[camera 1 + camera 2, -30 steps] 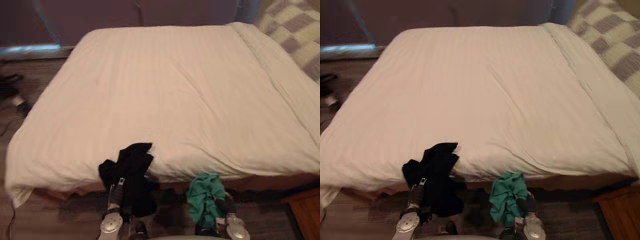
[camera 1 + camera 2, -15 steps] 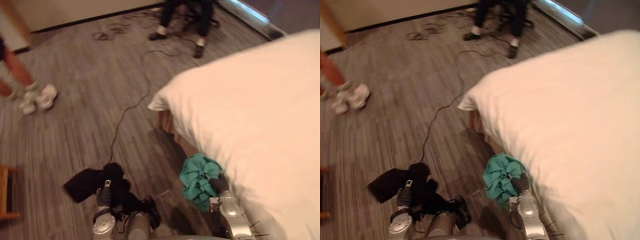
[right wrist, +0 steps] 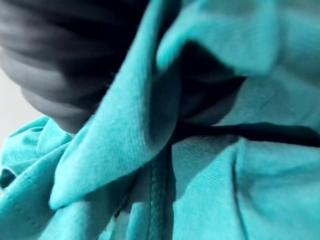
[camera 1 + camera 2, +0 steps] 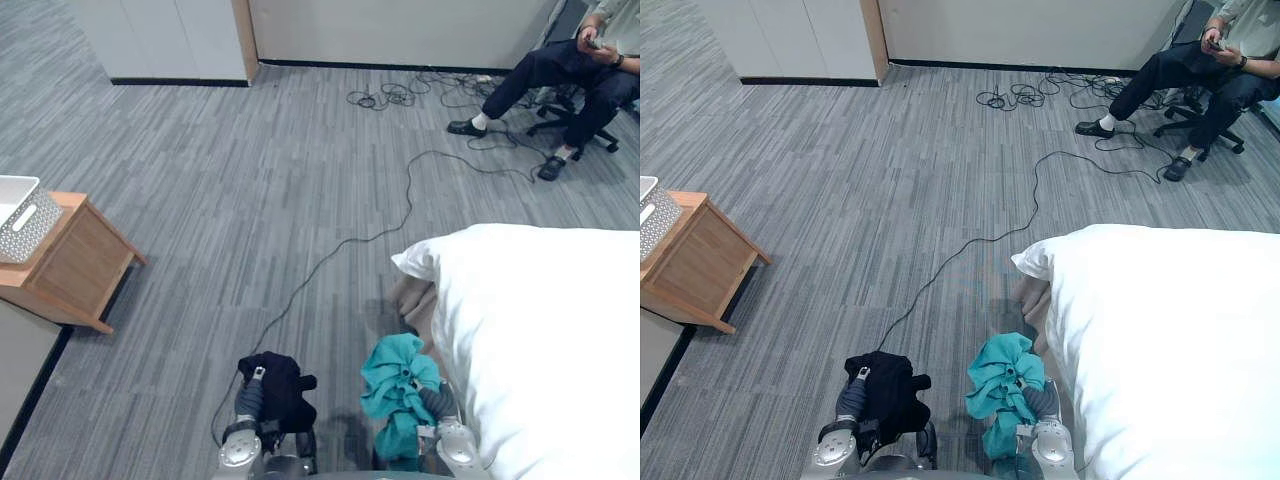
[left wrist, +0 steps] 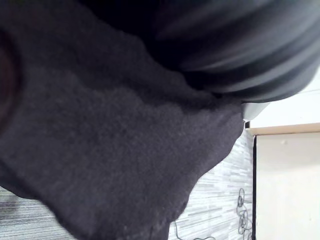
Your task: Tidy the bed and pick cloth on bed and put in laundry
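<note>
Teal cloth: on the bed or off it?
Off: the teal cloth hangs bunched on the right hand, above the carpet beside the bed.

You have open carpet [image 4: 230,170] across centre frame, wooden stand [image 4: 75,262] at left edge, bed [image 4: 540,330] blocking lower right, seated person [image 4: 560,80] upper right.

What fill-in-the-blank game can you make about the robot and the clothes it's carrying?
1. The left hand carries a garment whose colour is ____.
2. The right hand carries the teal cloth, close beside the corner of the white ____.
3. The person far across the room is ____ on an office chair.

Missing words: black; bed; sitting.
</note>
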### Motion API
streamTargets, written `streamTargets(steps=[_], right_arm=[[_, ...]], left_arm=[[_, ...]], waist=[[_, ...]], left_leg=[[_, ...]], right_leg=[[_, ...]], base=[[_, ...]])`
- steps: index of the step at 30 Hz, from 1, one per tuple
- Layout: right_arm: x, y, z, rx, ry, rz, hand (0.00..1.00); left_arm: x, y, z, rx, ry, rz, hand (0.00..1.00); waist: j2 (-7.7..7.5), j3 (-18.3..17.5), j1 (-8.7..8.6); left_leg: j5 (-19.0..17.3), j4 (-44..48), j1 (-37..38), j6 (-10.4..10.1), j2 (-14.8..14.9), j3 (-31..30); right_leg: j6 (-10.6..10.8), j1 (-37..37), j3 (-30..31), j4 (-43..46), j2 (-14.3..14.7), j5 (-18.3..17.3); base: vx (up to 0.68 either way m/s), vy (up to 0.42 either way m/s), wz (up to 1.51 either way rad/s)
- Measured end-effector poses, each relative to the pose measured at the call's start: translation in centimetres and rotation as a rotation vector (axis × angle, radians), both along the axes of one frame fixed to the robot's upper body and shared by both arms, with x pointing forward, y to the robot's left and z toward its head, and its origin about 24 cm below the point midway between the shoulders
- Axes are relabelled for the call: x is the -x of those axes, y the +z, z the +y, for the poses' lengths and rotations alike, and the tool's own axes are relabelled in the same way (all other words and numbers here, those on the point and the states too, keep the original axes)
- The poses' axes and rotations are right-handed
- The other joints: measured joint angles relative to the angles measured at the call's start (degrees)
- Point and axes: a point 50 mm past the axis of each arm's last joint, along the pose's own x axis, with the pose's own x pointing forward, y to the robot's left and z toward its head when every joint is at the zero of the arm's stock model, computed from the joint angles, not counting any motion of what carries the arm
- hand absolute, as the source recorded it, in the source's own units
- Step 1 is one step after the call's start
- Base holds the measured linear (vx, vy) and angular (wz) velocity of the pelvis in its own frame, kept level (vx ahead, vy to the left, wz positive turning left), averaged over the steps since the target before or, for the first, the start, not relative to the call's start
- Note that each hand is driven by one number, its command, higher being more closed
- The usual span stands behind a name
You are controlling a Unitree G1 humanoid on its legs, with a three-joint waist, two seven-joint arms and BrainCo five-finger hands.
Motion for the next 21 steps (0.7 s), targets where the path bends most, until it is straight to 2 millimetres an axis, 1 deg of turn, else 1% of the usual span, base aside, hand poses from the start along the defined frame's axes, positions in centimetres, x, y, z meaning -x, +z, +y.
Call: streamTargets(steps=[3,8,11,12,13,14,15,16,17,18,19,20,21], right_arm=[[0.2,-0.2,-0.1,0.001,-0.004,0.011,1.00],[1.7,-1.6,-1.4,-0.004,-0.076,0.095,1.00],[2.3,-2.3,-2.4,-0.019,-0.155,0.144,1.00],[2.7,-2.5,-2.8,-0.028,-0.186,0.162,1.00],[2.9,-2.6,-3.0,-0.034,-0.202,0.175,1.00],[3.0,-2.6,-3.3,-0.036,-0.221,0.176,1.00],[2.9,-2.5,-3.8,-0.033,-0.238,0.168,1.00],[2.8,-2.2,-4.4,-0.014,-0.254,0.159,1.00],[2.7,-2.1,-4.7,-0.003,-0.258,0.152,1.00],[2.5,-1.7,-5.2,0.014,-0.262,0.137,1.00],[1.7,-1.0,-5.8,0.032,-0.268,0.099,1.00],[1.3,-0.7,-5.9,0.033,-0.271,0.082,1.00],[0.6,-0.4,-5.9,0.027,-0.281,0.063,1.00]], left_arm=[[0.0,0.0,0.1,-0.001,0.002,0.003,1.00],[0.8,-1.3,0.9,0.015,0.056,0.071,1.00],[1.7,-2.1,2.2,0.021,0.132,0.119,1.00],[2.0,-2.3,2.8,0.022,0.164,0.133,1.00],[2.0,-2.4,3.3,0.024,0.188,0.136,1.00],[1.9,-2.4,3.6,0.029,0.212,0.133,1.00],[2.0,-2.4,3.6,0.047,0.239,0.131,1.00],[2.2,-2.4,3.9,0.048,0.262,0.134,1.00],[2.3,-2.5,3.9,0.050,0.269,0.137,1.00],[2.3,-2.5,3.8,0.054,0.275,0.140,1.00],[2.0,-2.4,3.7,0.055,0.272,0.128,1.00],[1.7,-2.3,3.7,0.056,0.270,0.121,1.00],[0.9,-1.9,3.6,0.059,0.262,0.098,1.00]], waist=[[-0.02,0.0,-0.01],[0.05,-0.1,0.28],[0.19,-0.3,0.24],[0.26,-0.2,0.40],[0.19,-0.2,0.36],[0.65,0.1,0.42],[0.97,0.4,0.68],[2.27,0.8,1.00],[2.29,1.0,1.15],[3.68,0.9,1.35],[3.89,0.7,1.32],[4.08,1.2,1.16],[3.30,2.2,1.12]], left_leg=[[0.0,0.0,0.1,0.0,0.0,0.0],[-0.7,0.0,2.3,-0.4,0.2,1.2],[-1.4,0.0,3.8,-0.8,0.7,1.9],[-2.3,0.5,4.2,-1.1,1.0,2.6],[-4.3,3.2,3.4,-1.8,1.6,3.2],[-7.1,8.1,1.5,-2.6,2.8,4.1],[-10.7,15.1,-0.5,-3.1,5.1,5.5],[-13.7,20.7,-1.9,-4.1,7.5,6.6],[-14.7,22.5,-2.3,-5.5,8.6,7.3],[-15.8,23.9,-3.0,-7.5,9.9,8.1],[-15.4,24.0,-4.1,-8.8,10.4,8.4],[-14.1,25.0,-4.5,-10.5,11.0,8.9],[-13.7,29.0,-8.0,-11.1,11.3,11.4]], right_leg=[[0.0,0.2,0.0,0.0,0.0,0.0],[-0.1,2.0,0.5,-0.2,0.1,-0.1],[-0.6,3.3,0.8,-0.3,0.5,-0.5],[-1.0,4.0,0.7,-0.2,1.1,-1.1],[-1.4,4.4,0.4,0.1,1.1,-1.6],[-1.8,4.6,-0.1,0.7,1.3,-2.0],[-2.3,5.1,-1.2,2.4,1.7,-3.2],[-3.4,5.3,-1.5,3.4,2.4,-4.6],[-3.9,5.6,-1.5,3.2,2.9,-5.0],[-4.1,6.0,-1.4,2.0,3.5,-5.1],[-4.2,5.7,-1.9,1.7,3.6,-5.1],[-4.5,5.7,-1.9,1.7,3.4,-5.1],[-5.0,5.7,-1.7,1.6,2.5,-4.9]], base=[[0.00,0.000,0.00],[0.00,-0.007,-0.09],[0.00,-0.043,-0.15],[-0.01,-0.041,-0.01],[0.01,-0.064,0.08],[0.02,-0.087,0.13],[0.03,-0.117,0.09],[0.01,-0.087,-0.02],[0.02,-0.070,-0.08],[0.06,-0.070,0.01],[0.16,-0.111,0.12],[0.18,-0.091,0.31],[0.15,-0.058,0.30]])
